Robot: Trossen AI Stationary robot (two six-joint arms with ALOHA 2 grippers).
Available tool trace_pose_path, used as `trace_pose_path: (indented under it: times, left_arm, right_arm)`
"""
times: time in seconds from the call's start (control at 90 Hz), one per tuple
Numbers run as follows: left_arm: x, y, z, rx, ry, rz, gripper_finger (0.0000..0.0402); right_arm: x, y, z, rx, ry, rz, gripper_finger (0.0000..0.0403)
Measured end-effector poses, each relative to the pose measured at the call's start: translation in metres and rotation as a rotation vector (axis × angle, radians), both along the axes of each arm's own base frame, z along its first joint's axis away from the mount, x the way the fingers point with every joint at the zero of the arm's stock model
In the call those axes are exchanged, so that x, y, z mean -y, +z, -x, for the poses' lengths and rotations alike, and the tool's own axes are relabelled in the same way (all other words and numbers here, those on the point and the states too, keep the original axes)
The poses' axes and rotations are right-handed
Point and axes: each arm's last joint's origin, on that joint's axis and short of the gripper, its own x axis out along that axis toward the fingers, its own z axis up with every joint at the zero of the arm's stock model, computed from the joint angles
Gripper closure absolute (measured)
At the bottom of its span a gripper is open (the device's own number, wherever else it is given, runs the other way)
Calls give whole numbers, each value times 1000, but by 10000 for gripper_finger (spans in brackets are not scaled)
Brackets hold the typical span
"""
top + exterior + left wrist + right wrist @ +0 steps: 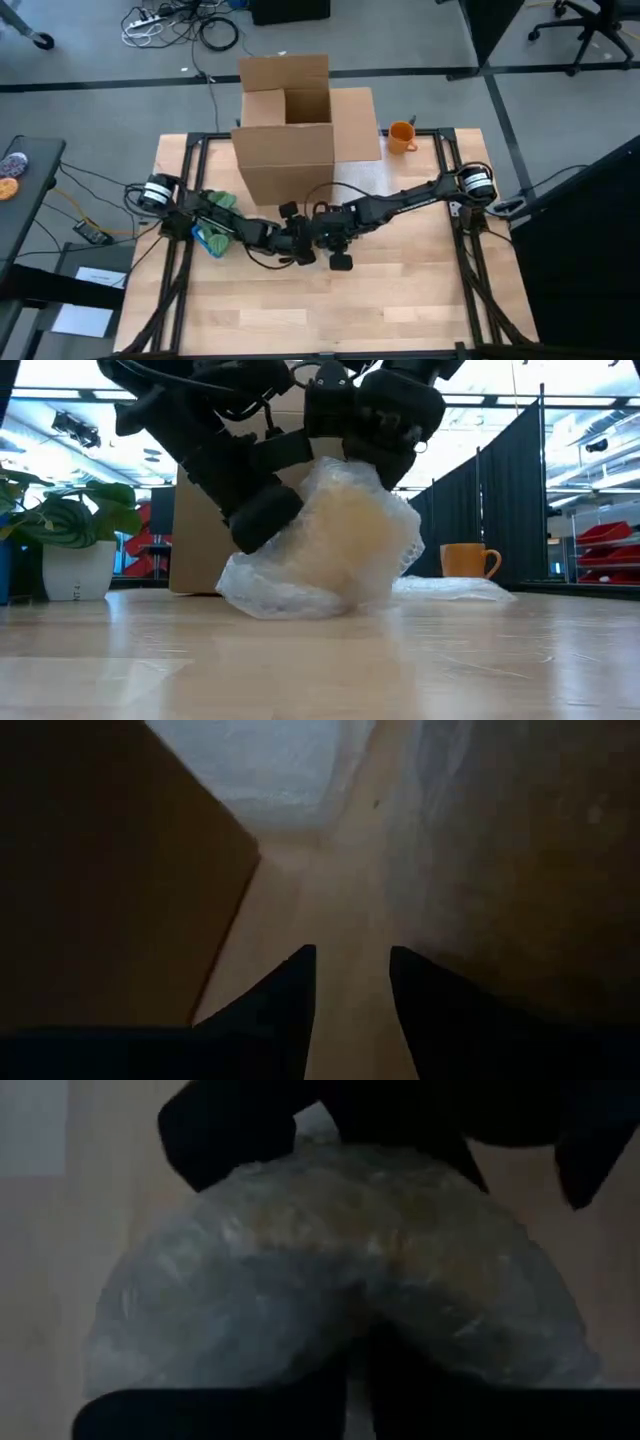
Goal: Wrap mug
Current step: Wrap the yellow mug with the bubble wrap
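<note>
Low view: one bubble-wrapped bundle (330,540), one orange mug (468,560) (behind), two hands.

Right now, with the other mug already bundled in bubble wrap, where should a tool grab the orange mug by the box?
Probably the orange mug is best gripped across its rim from above: it stands upright and apart from the cardboard box, with its handle sticking out sideways, leaving the top open.

Left end effector (352,982) fingers parted over wooden table (330,920)
</note>
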Motion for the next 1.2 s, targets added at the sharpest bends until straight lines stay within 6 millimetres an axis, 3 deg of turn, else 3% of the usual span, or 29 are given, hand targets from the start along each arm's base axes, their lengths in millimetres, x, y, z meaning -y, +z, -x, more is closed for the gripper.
trace_pose_path:
  times: [0.2,0.378,0.622,0.778,1.022,1.2]
  left_arm:
    - [5,-8,-13,81,-66,16,285]
    - [12,-33,-30,175,-155,54,285]
    - [12,-52,-43,316,-116,45,285]
    - [9,-48,-42,328,-38,-26,285]
    - [8,-26,-40,354,-19,-99,285]
    - [8,-7,-36,340,3,-172,285]
  right_arm:
    - [-12,9,5,-33,28,46,403]
    - [-18,17,7,-59,25,53,403]
    - [-25,17,14,-105,-17,53,403]
    - [-38,16,18,-121,-21,45,403]
    - [-59,11,28,-142,-53,92,403]
    - [-60,0,33,-158,-84,99,403]
